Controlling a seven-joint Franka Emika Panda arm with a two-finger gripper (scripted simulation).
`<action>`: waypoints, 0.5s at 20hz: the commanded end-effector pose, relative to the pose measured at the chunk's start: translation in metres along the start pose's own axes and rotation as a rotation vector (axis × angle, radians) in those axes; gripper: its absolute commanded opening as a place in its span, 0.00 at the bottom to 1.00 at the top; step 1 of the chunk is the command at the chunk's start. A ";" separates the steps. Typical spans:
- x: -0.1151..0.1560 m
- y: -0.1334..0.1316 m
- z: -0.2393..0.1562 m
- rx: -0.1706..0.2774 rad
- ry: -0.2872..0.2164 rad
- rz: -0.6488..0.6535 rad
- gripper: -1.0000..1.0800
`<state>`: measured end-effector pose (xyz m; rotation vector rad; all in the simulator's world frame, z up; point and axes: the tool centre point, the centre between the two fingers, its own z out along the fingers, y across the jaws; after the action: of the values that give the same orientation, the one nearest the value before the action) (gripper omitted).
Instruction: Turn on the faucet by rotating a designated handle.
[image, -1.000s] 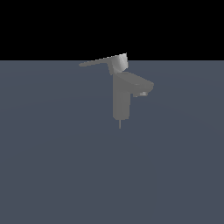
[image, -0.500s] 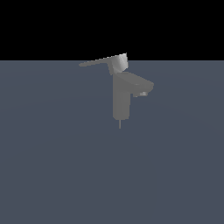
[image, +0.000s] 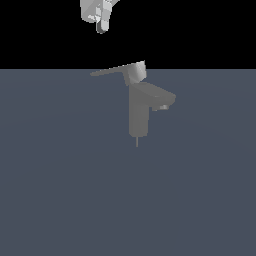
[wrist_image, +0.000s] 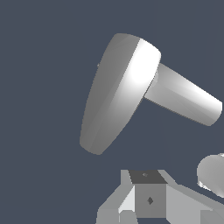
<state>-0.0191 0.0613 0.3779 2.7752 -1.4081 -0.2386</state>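
Slate-blue worktop (image: 60, 190) fills the lower three quarters of the exterior view, flat and plain, with solid black behind it across the top.

Near the centre of that view stands the faucet (image: 138, 114), a matte grey square column, upright on the worktop. From its upper part a short, thick spout (image: 162, 99) angles out toward 3 o'clock. A thin pin (image: 137, 141) points straight down from the column's base toward 6 o'clock.

On top of the column sits a lighter grey blocky cap, and from it the handle (image: 111, 71), a long flat thin lever, reaches toward 9 o'clock, roughly level. In the wrist view the handle (wrist_image: 118, 92) appears from above as a broad tapering paddle, with a round stem (wrist_image: 186, 99) emerging beneath it.

Pale grey and white, the tool (image: 101, 25) hangs at the top edge of the exterior view, at about 11 o'clock from the cap, well apart from the handle and touching nothing. It holds nothing; whether its jaws are wide or narrow I cannot tell.
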 end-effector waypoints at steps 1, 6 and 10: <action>0.005 -0.014 0.012 -0.011 0.002 0.063 0.00; 0.015 -0.041 0.038 -0.033 0.012 0.184 0.00; 0.021 -0.061 0.059 -0.050 0.025 0.275 0.00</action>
<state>0.0273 0.0805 0.3204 2.5349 -1.6892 -0.2326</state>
